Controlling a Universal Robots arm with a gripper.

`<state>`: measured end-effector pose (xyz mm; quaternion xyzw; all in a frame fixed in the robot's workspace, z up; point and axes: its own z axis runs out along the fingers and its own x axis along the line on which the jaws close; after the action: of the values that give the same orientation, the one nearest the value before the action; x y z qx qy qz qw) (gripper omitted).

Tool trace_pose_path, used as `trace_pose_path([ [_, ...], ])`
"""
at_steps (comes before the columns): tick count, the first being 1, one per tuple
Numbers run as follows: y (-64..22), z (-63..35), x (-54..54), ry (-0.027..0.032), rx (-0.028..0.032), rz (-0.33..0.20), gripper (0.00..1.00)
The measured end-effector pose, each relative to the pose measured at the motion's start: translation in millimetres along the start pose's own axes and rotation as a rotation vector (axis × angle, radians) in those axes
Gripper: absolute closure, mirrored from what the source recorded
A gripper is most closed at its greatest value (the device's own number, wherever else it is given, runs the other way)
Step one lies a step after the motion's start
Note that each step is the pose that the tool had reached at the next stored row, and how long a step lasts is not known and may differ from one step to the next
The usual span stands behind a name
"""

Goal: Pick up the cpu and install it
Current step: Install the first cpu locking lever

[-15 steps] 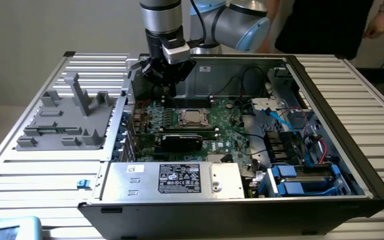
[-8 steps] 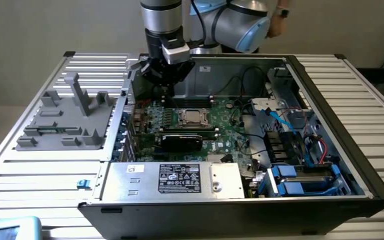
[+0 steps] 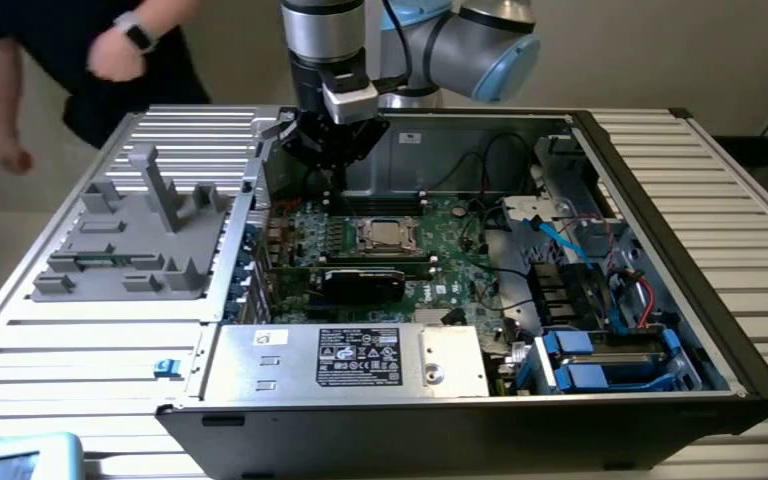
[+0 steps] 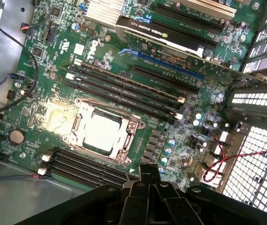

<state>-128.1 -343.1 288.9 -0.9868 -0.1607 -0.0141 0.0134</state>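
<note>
one cpu flat in its socket, metal top up, square, no long axis, one gripper above the motherboard, closed on nothing

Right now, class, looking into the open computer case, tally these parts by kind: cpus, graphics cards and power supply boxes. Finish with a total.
cpu: 1
graphics card: 1
power supply box: 1
Total: 3
</note>
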Motion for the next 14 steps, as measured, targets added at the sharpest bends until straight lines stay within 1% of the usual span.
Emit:
trace_pose_path([
  [5,0.0,-0.1,-0.1,-0.0159,0.0053,0.006,0.89],
  [7,-0.2,0.0,-1.0,-0.0189,0.0081,0.007,0.89],
  [10,-1.0,0.4,-2.9,-0.0191,0.0164,0.011,0.89],
  [11,-1.2,0.7,-3.4,-0.0183,0.0208,0.013,0.89],
  [14,-1.5,2.0,-4.2,-0.0138,0.0369,0.019,0.89],
])
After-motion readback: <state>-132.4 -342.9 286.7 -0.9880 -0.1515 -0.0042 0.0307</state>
